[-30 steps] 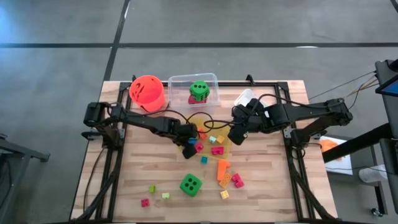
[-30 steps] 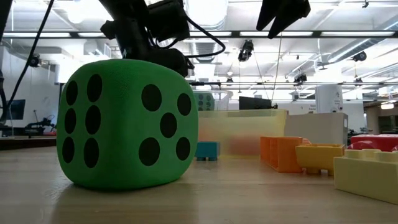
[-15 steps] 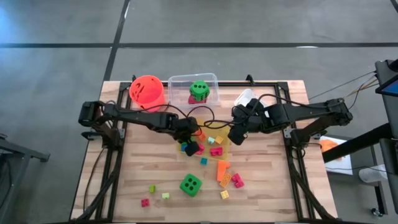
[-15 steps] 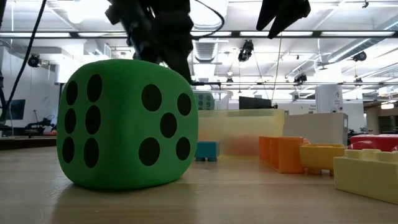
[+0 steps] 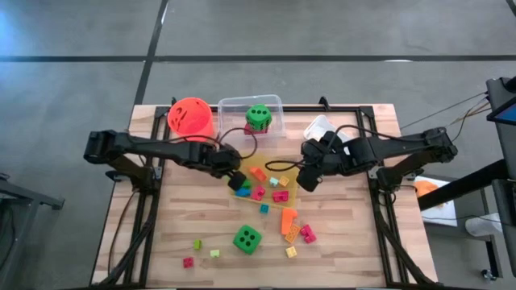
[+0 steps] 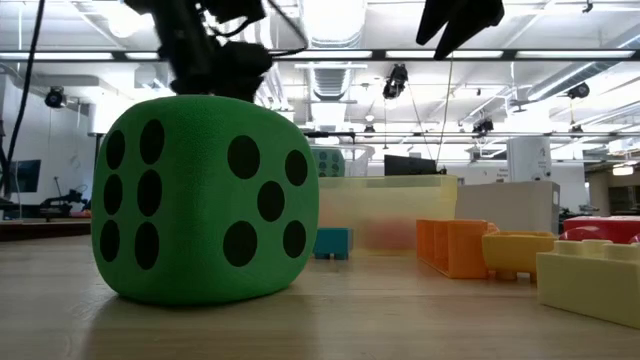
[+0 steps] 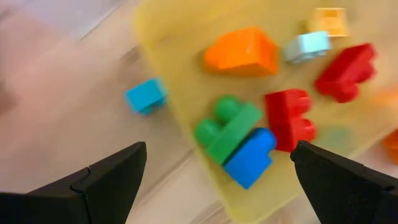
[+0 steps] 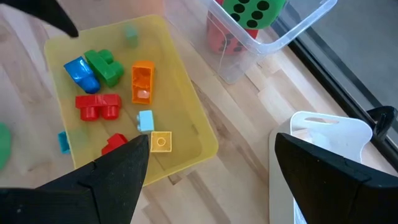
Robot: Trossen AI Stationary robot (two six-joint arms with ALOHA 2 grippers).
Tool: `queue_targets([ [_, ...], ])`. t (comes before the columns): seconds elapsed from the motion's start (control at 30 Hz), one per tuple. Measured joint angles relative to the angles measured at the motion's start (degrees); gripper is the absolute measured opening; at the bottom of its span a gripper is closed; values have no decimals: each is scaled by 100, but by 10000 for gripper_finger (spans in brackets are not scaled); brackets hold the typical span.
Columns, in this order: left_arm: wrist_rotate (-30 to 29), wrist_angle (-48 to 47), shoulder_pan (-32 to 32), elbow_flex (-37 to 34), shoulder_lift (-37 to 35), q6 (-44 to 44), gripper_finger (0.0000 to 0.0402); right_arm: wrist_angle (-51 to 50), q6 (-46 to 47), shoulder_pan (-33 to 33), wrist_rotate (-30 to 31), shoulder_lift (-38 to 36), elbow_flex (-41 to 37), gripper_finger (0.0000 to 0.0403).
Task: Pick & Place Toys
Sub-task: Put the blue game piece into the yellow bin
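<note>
Green block in yellow tray — left fingers spread empty, right fingers too.

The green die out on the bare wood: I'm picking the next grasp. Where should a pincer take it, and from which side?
Take the green die from straight above, fingers closing on two opposite flat side faces. It sits flat on the table with open wood around it, and the nearest small blocks stand apart, so the fingers likely have room.
</note>
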Motion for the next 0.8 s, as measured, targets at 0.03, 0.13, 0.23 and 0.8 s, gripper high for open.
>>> queue_targets([
  [0.03,-30,-33,2,-106,-82,-169,397,-11,31,15,1,0,0,343],
  [0.13,-73,-139,2,-502,-316,-711,397,-31,49,40,1,0,0,343],
  [0.23,-105,-127,20,-863,-576,-1079,395,-31,49,66,2,0,0,343],
  [0.8,-372,781,306,-1782,-545,-2225,211,-11,49,64,5,0,0,343],
])
